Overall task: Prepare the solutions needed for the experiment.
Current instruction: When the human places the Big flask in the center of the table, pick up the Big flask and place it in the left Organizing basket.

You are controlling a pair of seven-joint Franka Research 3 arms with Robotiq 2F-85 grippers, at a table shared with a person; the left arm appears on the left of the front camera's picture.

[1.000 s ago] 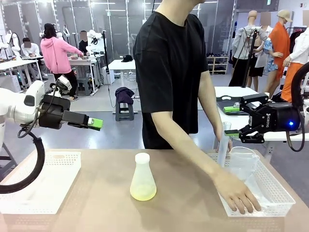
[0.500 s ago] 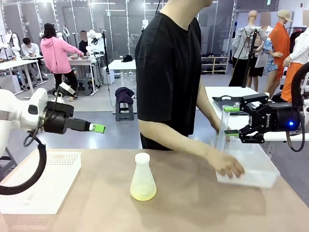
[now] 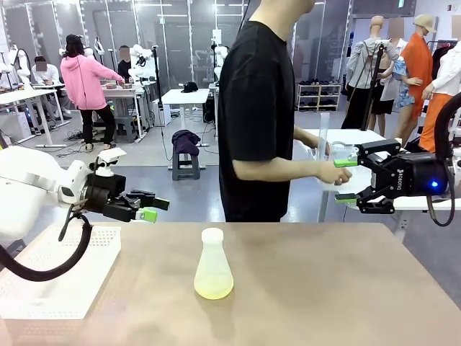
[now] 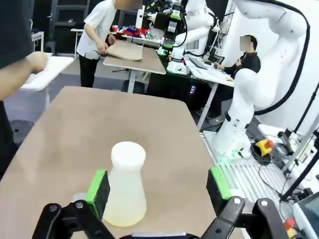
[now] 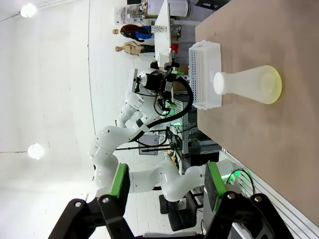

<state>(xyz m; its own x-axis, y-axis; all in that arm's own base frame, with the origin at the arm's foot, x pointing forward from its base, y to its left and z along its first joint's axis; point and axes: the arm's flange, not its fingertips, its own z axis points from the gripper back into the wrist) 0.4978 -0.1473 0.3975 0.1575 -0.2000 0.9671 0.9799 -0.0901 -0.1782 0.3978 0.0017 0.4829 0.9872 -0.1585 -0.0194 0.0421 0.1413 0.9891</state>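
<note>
**Bench** (image 3: 324, 288), brown top; we list what stands on and around it, left to right.

1. **White perforated basket** (image 3: 65, 277); lies flat at the bench's left edge; well apart from the flask.
2. **Left end effector** (image 3: 153, 207); hangs in the air over the basket's far right corner, clear of the bench, pointing toward the middle; in its wrist view we find the green pads (image 4: 97, 185) spread wide with nothing gripped; the flask stands farther off beyond them, untouched.
3. **Conical flask** (image 3: 213, 263); frosted translucent, narrow neck, upright near the middle of the bench; apart from both end effectors; holds the solutions, a shallow layer of pale yellow-green liquid (image 3: 214, 290) in its base.
4. **Person** (image 3: 259, 108); black T-shirt, standing at the far side, turned toward the right; one hand (image 3: 335, 174) is raised off the bench and holds a white tray (image 4: 50, 69); a tall thin measuring cylinder (image 3: 323, 140) rises beside that hand; what else the tray carries is too blurred for us to tell.
5. **Right end effector** (image 3: 346, 179); in the air past the bench's far right, pointing left, just beside the person's hand; jaws moderately apart; its wrist view shows nothing between the fingers.
</note>
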